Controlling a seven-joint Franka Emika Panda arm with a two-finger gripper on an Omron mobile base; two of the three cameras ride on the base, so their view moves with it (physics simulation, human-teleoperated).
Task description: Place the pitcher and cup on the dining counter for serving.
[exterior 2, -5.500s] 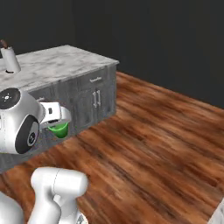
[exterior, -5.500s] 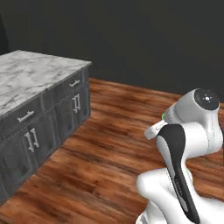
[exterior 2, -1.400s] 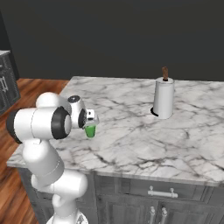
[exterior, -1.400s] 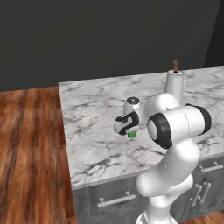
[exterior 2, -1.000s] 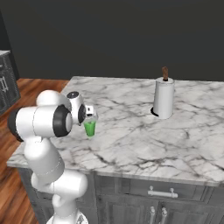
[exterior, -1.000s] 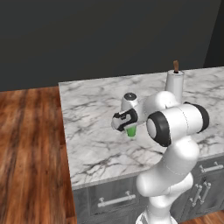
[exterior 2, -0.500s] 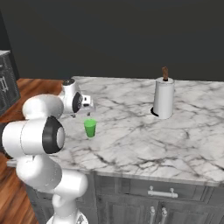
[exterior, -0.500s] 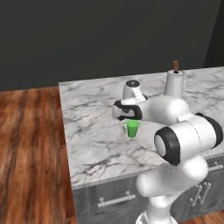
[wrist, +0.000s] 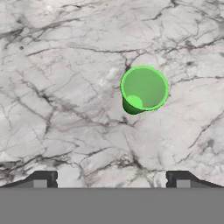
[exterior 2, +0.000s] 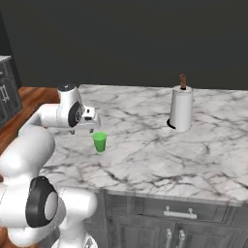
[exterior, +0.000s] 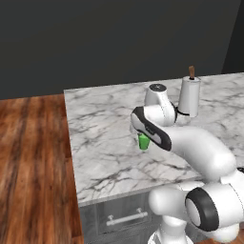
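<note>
Hand view looks straight down on the cup [wrist: 143, 89], which stands upright on the dining counter [wrist: 65, 65], its open mouth facing the camera. It lies ahead of the gripper [wrist: 111, 179] and slightly to one side, well clear of both fingertips. The jaws stand wide apart and hold nothing. Right base view places the gripper [exterior 2: 92, 127] above and just beside the cup [exterior 2: 100, 142]. The cup is a small bright green tapered tumbler, apparently empty. Judged from this, the cup is delivered.
</note>
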